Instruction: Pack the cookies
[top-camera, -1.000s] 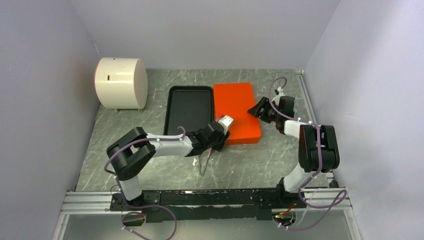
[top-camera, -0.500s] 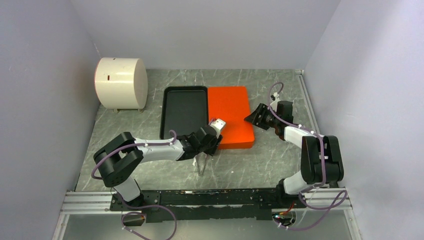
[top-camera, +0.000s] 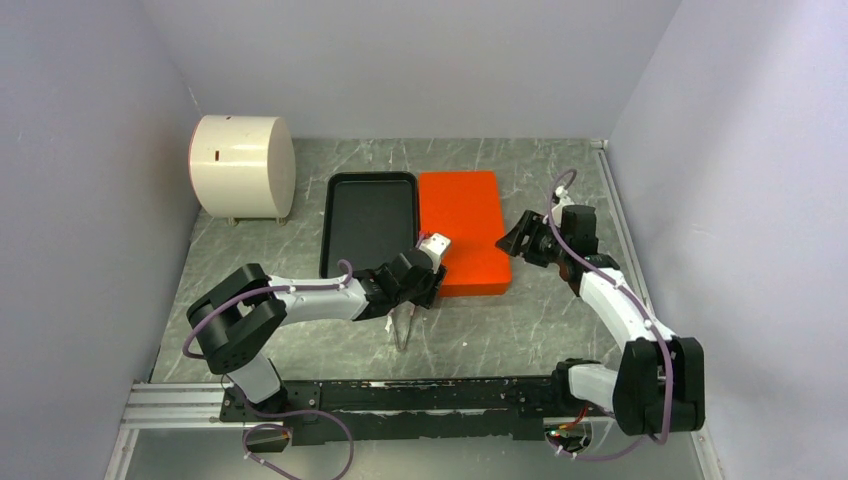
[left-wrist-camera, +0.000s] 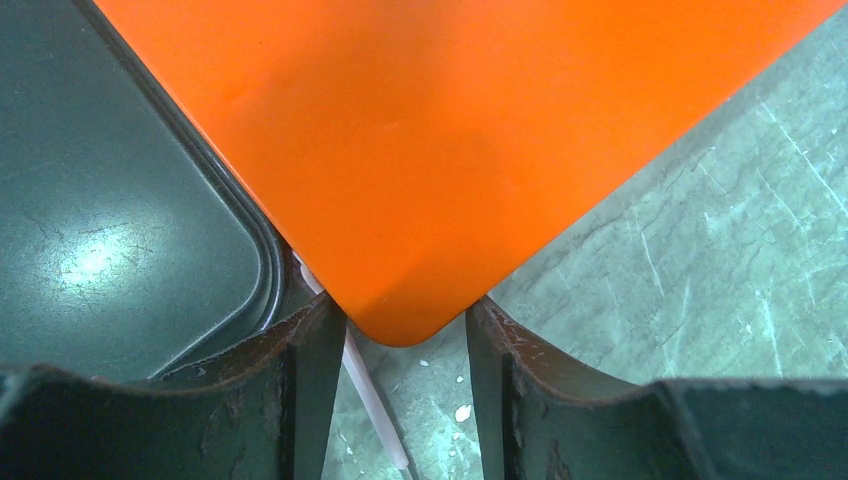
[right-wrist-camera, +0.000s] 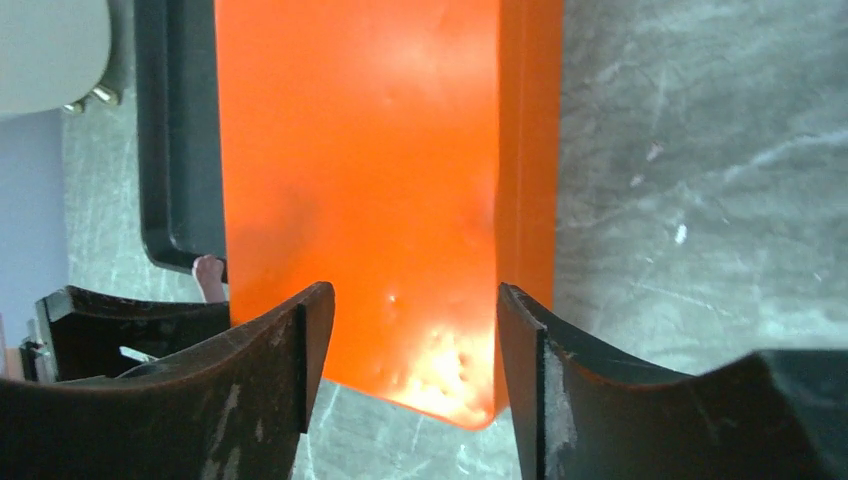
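- cookies: not visible in any view, so I couldn't tell where they were, or how they sat relative to either gripper.
- orange box (top-camera: 462, 225) lay flat mid-table with its plain top face up. That top face and two side walls were all the cameras got.
- black tray (top-camera: 368, 215) sat hard against the box's left long edge, parallel to it.
- thin pale stick (left-wrist-camera: 372, 405) lay on the table (top-camera: 520, 320) by the box's near-left corner, running under the left gripper.
- white drum (top-camera: 240, 167) lay on its side at far left, well apart from the rest.
- left gripper (left-wrist-camera: 400, 305) was half spread and straddled the box's near-left corner. The corner was wedged in, and both fingers looked to press its edges.
- right gripper (right-wrist-camera: 412, 290) had its jaws spread with nothing pinched. It sat just beside the box's right edge, facing across it.
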